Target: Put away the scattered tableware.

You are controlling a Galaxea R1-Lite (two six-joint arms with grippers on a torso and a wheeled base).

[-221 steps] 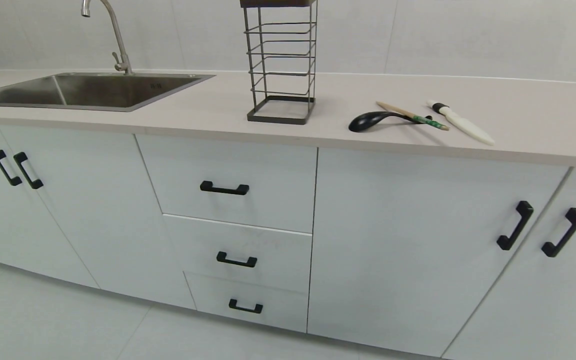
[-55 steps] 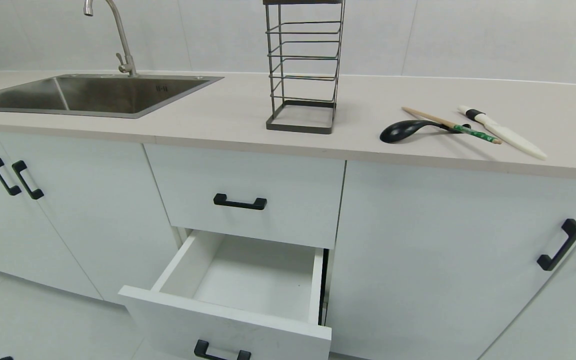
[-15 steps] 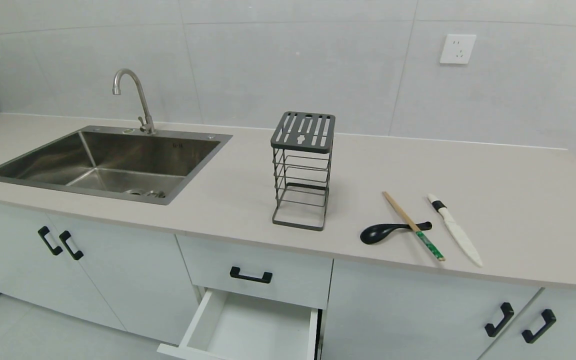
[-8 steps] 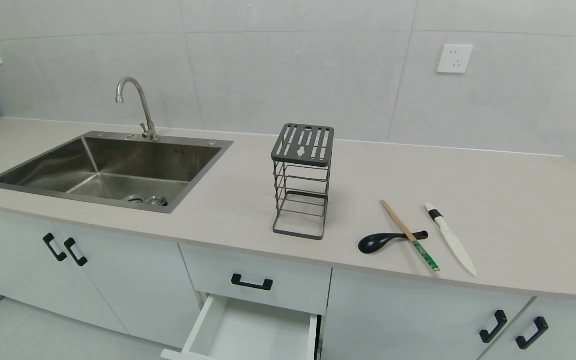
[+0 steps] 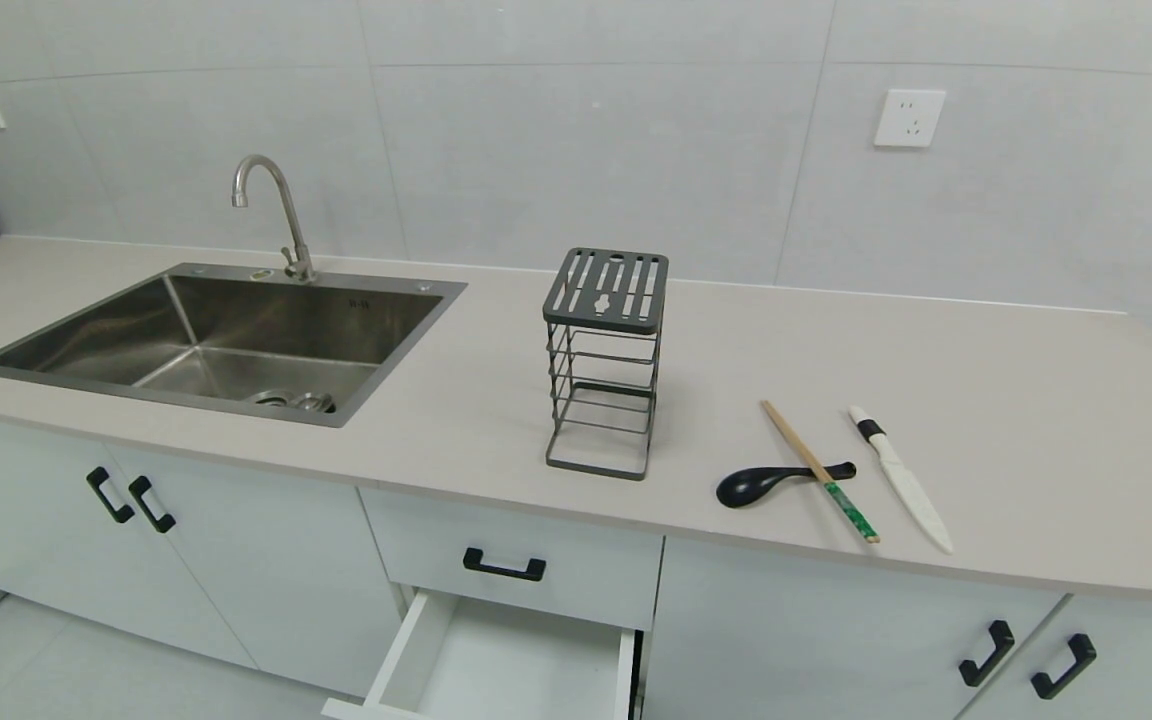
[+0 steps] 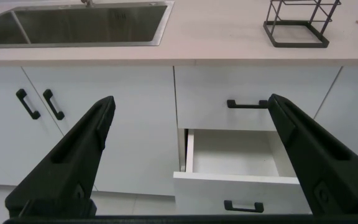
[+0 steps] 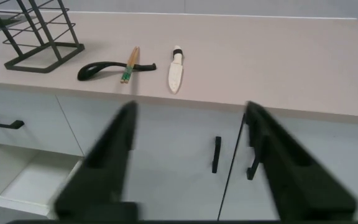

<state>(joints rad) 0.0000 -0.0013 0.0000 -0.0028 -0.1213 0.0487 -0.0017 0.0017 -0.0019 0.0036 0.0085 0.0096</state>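
Note:
A black spoon, a pair of wooden chopsticks lying across its handle, and a white knife with a black band lie on the counter's right part. The middle drawer below stands pulled out, with nothing visible inside. My left gripper hangs open in front of the cabinets, facing that drawer. My right gripper is open too, low before the cabinet doors, with the spoon, chopsticks and knife farther off on the counter.
A dark wire rack with a slotted top stands mid-counter, left of the tableware. A steel sink with a tap sits at the left. The counter runs on bare to the right of the knife.
The middle drawer, shut in the earliest frame, is now pulled out. The head camera has risen, so the whole view shifted. The tableware lies where it was.

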